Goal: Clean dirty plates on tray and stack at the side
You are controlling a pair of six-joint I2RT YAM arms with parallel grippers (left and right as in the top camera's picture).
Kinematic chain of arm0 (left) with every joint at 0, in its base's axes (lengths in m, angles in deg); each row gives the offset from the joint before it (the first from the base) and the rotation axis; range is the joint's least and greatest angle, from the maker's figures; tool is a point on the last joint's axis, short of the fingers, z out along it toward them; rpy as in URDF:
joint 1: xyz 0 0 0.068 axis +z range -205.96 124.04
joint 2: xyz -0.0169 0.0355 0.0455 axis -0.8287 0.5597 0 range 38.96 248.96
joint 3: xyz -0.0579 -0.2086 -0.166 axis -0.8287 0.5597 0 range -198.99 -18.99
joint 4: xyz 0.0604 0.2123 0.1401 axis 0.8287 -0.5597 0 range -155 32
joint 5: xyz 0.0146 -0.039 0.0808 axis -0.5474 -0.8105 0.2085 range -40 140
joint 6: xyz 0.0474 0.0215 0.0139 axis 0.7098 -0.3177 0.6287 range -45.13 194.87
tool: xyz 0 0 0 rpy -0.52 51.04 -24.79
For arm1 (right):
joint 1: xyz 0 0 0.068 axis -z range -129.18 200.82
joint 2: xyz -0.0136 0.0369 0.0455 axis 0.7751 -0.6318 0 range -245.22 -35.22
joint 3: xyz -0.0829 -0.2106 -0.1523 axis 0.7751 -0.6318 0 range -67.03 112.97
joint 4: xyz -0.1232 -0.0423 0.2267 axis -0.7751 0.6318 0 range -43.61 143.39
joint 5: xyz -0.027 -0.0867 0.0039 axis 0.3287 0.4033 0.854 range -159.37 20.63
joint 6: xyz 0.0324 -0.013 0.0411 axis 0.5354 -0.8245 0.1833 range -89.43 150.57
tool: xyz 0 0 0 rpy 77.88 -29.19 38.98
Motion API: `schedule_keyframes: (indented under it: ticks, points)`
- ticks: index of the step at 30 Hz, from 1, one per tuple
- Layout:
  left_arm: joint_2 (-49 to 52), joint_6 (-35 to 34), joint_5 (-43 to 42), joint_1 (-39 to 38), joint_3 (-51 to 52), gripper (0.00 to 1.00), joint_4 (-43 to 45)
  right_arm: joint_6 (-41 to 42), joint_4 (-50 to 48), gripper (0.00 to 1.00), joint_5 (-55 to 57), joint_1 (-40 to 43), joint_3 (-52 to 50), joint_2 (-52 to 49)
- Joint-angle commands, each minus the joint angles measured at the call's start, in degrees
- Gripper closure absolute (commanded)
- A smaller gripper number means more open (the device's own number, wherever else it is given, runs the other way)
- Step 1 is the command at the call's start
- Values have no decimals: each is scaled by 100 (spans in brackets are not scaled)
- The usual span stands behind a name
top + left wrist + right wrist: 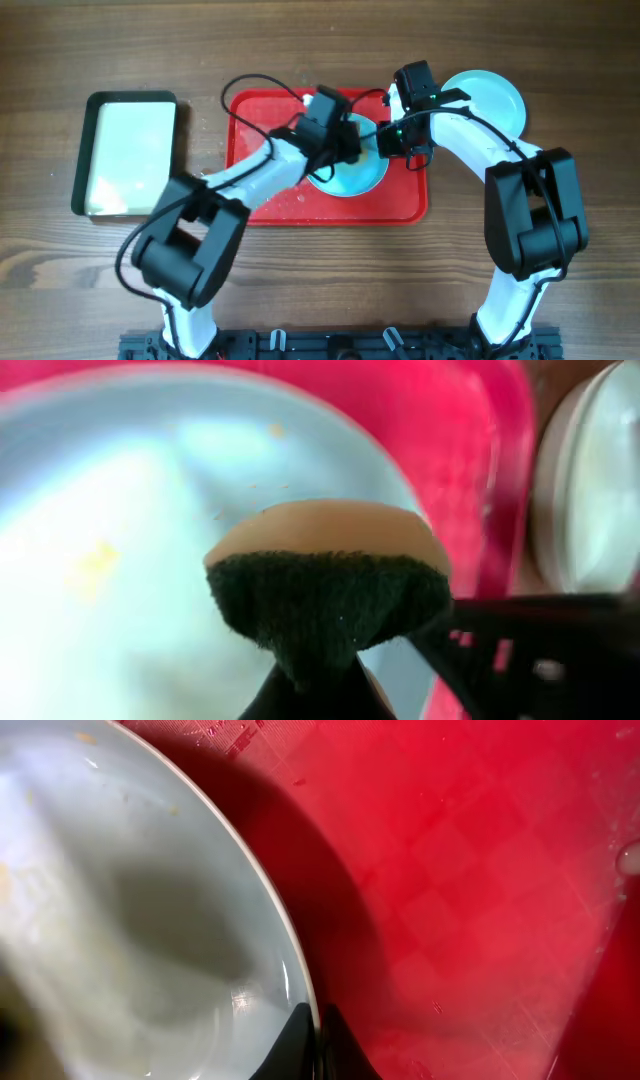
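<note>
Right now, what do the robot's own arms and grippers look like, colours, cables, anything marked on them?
The arms match. The left arm and right arm have white tubular links with bulky black joint housings. A thin black cable loops along each. The left gripper and right gripper have black fingers. A small green light glows by the right wrist. I see no readable markings.
</note>
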Motion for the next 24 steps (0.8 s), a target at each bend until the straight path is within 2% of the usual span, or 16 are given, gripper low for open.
schedule_keyframes:
  ticks: [1,7,13,20,24]
  points:
    - [251,-11,752,-46,26,96,15,63,68,96,144,17,87,-85]
    - [260,-9,2741,297,26,96,-717,-20,179,96,146,17,87,-85]
    - [-17,2,2743,748,24,96,-748,-76,251,96,313,17,87,-85]
    - [-2098,11,2695,1681,24,96,-1244,-437,282,96,610,4,103,-83]
    - [-2975,20,2741,2828,24,96,-2223,-737,498,96,1049,-199,608,35]
